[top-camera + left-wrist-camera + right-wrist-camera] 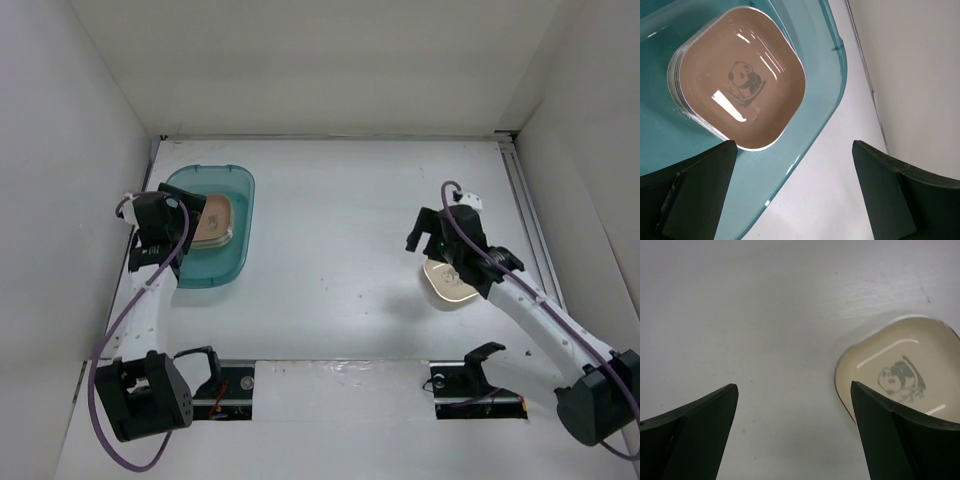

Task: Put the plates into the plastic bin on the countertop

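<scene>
The translucent teal plastic bin [236, 232] lies at the far left of the white countertop [340, 250]. A stack of plates with a brown panda plate [214, 220] on top sits inside it; the stack shows in the left wrist view [740, 80] within the bin [825, 85]. My left gripper [170, 215] hangs open and empty over the bin's left rim [795, 150]. A cream panda plate [448, 282] lies on the countertop at the right, also in the right wrist view [900, 372]. My right gripper [440, 240] is open and empty above its left edge [795, 390].
White walls bound the countertop on the left, back and right. A metal rail [530, 215] runs along the right wall. Two arm mounts with brackets [480, 380] sit at the near edge.
</scene>
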